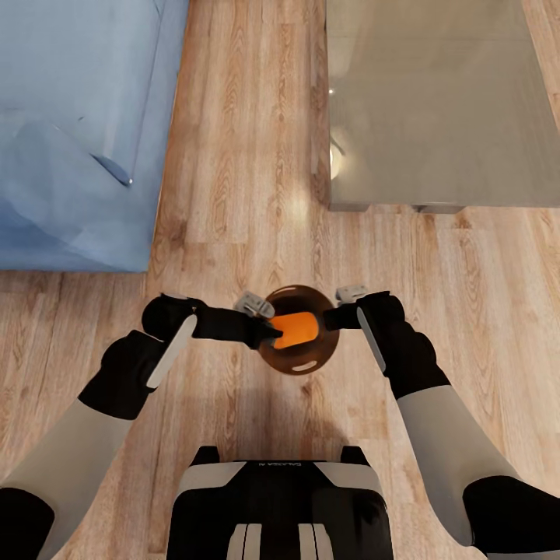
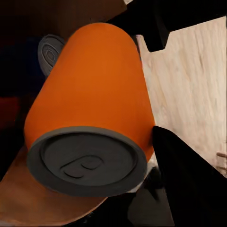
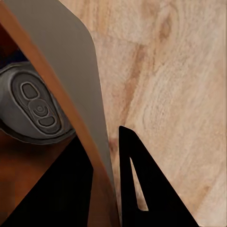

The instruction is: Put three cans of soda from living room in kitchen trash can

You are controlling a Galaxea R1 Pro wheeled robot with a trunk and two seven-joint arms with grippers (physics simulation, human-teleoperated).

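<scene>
The left gripper (image 1: 274, 330) clamps a smooth orange soda can (image 1: 295, 329) lying sideways over the round, brown-lined trash can (image 1: 305, 365). The right gripper (image 1: 336, 317) pinches the bin's thin rim. Inside, the left wrist view reveals another can's silver top (image 2: 49, 53). Beyond stand the blue sofa (image 1: 78, 132) and glass table (image 1: 435, 101).

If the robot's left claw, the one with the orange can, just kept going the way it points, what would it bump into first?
Probably the far wall of the trash can. The left gripper holds the orange soda can sideways over the bin's mouth, pointing across it toward the right gripper clamped on the rim. Depth is unclear, so it might pass over the rim.
</scene>
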